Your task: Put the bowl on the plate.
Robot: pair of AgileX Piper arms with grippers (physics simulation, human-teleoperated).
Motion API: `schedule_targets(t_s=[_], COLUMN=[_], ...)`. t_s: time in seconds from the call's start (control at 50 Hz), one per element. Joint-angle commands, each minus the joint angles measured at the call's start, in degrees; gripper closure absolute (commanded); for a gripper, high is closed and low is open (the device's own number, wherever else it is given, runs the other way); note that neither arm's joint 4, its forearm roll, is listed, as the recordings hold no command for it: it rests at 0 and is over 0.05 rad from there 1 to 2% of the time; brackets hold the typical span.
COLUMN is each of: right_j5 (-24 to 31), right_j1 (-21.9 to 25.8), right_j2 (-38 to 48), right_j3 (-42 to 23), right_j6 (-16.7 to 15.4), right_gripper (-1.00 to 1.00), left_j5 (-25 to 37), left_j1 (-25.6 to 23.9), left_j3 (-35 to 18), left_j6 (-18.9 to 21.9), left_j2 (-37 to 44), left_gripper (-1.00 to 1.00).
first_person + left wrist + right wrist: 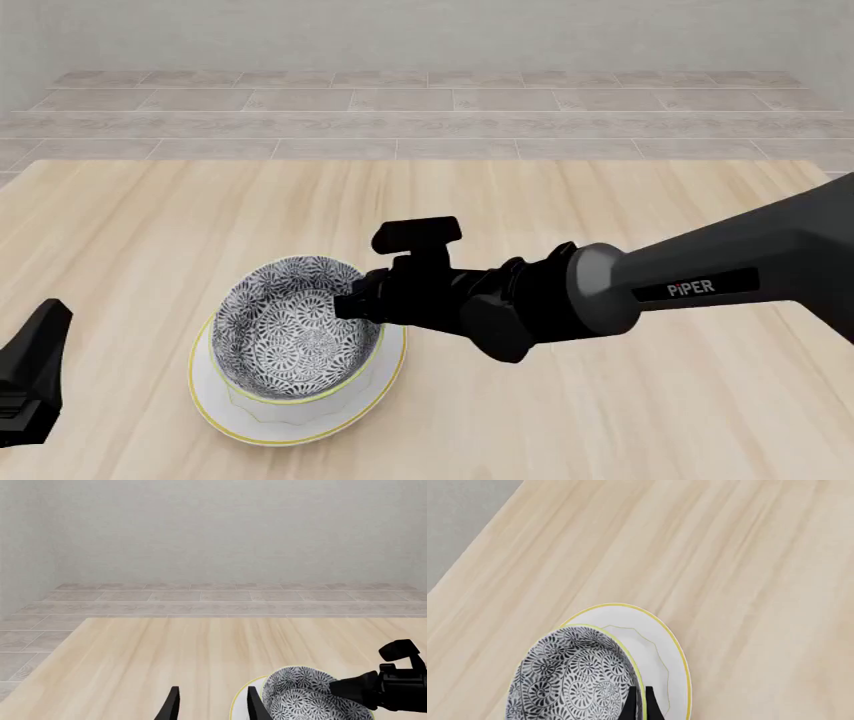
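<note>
Pale wooden table (641, 420): the black-and-white floral round bowl (296, 330) is seated, tilted, on the white yellow-rimmed plate (234, 418), its near rim pinched by the right gripper (358, 300); release is judged pending.

The pale wooden table (627, 420) bears only the plate (220, 413), left of centre.

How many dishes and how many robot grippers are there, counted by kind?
Bowls: 1, the bowl
Plates: 1, the plate
Grippers: 2, the left gripper and the right gripper
Total: 4
</note>
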Motion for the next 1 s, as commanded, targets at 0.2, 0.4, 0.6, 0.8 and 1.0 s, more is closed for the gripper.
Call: schedule_targets(t_s=[0.2, 0.4, 0.6, 0.8, 1.0], right_j5=[-0.57, -0.22, -0.26, -0.10, 0.95], right_j1=[-0.24, -0.42, -0.56, -0.71, -1.11], right_j2=[0.64, 0.47, -0.42, -1.29, -4.19], right_j3=[0.08, 0.12, 0.56, 0.87, 1.16], right_j6=[-0.41, -0.59, -0.52, -0.53, -1.01], right_gripper=[1.00, -1.00, -1.00, -1.00, -1.00], left_j5=[0.00, 0.00, 0.00, 0.00, 0.00], left_j1=[0.00, 0.00, 0.00, 0.00, 0.00], left_j3=[0.00, 0.00, 0.00, 0.00, 0.00], left_j6=[0.00, 0.00, 0.00, 0.00, 0.00], left_j2=[0.00, 0.00, 0.00, 0.00, 0.00], left_gripper=[-1.00, -1.00, -1.00, -1.00, -1.00])
